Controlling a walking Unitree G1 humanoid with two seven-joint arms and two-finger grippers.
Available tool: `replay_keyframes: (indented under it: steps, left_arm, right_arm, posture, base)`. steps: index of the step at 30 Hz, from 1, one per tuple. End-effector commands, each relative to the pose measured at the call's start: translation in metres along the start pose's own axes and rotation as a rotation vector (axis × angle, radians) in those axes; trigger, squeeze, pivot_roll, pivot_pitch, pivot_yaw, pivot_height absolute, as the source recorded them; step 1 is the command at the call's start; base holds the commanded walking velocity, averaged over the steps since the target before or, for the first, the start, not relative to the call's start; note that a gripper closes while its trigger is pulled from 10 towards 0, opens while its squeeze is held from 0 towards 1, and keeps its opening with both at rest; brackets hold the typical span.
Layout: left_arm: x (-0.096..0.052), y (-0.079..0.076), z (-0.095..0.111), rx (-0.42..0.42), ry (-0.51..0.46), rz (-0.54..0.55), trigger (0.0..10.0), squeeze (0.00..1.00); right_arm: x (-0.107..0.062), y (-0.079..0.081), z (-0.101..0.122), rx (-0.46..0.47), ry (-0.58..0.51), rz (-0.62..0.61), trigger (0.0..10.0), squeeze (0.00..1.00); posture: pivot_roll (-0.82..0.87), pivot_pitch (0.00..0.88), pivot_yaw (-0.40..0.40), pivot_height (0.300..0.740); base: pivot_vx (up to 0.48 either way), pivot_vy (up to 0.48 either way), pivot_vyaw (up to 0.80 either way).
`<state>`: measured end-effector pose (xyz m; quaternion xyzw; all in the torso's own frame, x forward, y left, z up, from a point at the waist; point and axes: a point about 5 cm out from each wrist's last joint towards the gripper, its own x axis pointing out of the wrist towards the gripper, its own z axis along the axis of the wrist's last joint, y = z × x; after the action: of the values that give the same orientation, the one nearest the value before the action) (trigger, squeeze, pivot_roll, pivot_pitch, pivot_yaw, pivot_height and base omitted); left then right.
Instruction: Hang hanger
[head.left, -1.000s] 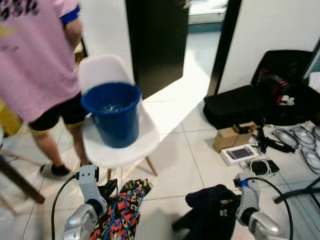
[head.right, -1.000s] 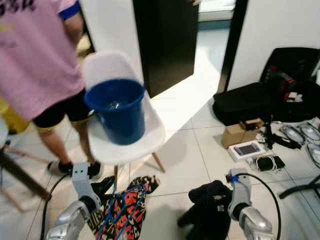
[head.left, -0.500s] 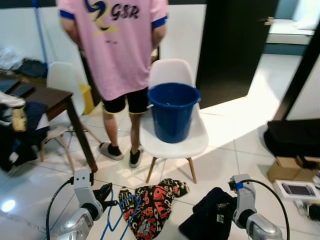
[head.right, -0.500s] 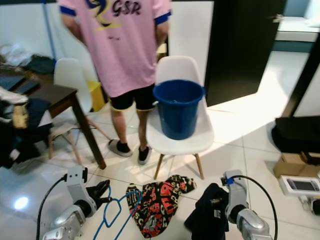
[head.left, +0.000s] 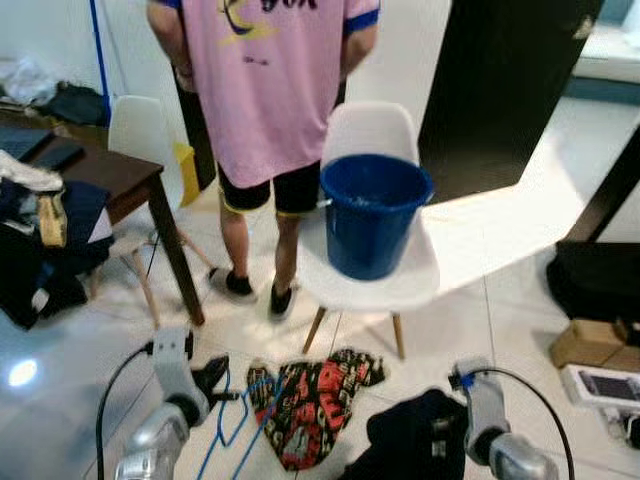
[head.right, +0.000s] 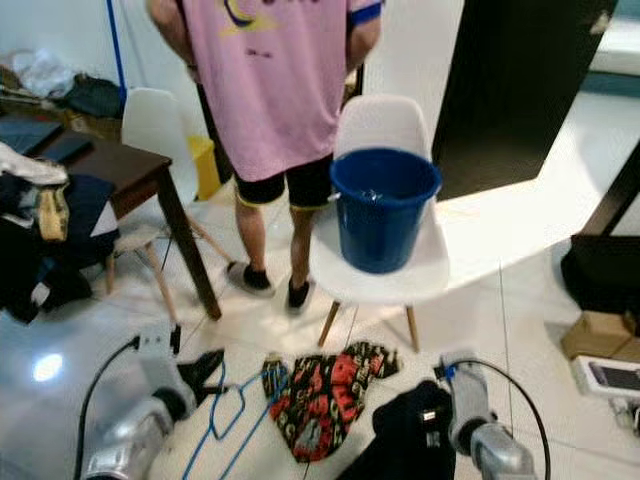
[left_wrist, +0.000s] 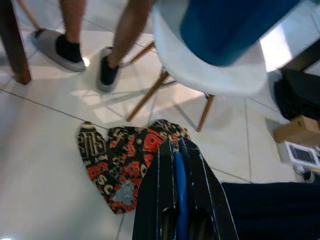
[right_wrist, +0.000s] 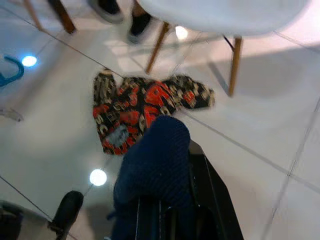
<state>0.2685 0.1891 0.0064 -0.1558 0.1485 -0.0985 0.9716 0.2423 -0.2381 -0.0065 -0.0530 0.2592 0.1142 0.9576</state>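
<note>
Since before, view shifted; left gripper (left_wrist: 176, 200) jaws clamp one blue hanger (head.left: 235, 420), right gripper (right_wrist: 170, 200) one dark garment (right_wrist: 155, 160).

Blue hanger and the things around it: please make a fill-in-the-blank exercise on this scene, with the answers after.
1. The left gripper is shut on a hanger whose colour is ____.
2. The right gripper is shut on a dark ____ garment.
3. The bucket stands on a white ____.
4. The person wears a ____ T-shirt.

Answers: blue; navy; chair; pink
</note>
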Motion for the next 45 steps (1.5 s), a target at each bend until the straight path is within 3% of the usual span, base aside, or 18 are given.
replay_keyframes:
  steps: [1,25,45]
  left_arm:
    - [0.0,-0.002,-0.002,0.004,0.003,-0.008,10.0,0.0]
    - [-0.001,-0.003,-0.002,0.01,-0.007,-0.021,10.0,0.0]
    - [-0.001,-0.004,-0.003,0.009,-0.015,-0.023,10.0,0.0]
  right_arm:
    - [-0.001,-0.002,0.002,-0.033,-0.014,0.002,10.0,0.0]
    - [-0.003,0.003,0.013,-0.099,-0.055,0.124,10.0,0.0]
    - [-0.01,-0.01,0.027,-0.083,-0.109,0.194,10.0,0.0]
  posture:
    - [-0.04,0.005,-0.025,0.74]
    - [-0.05,0.0,-0.021,0.74]
    - [-0.05,0.0,-0.021,0.74]
  base:
    - [0.375,0.0,0.8]
    - [0.35,0.0,0.8]
    - [0.344,0.0,0.8]
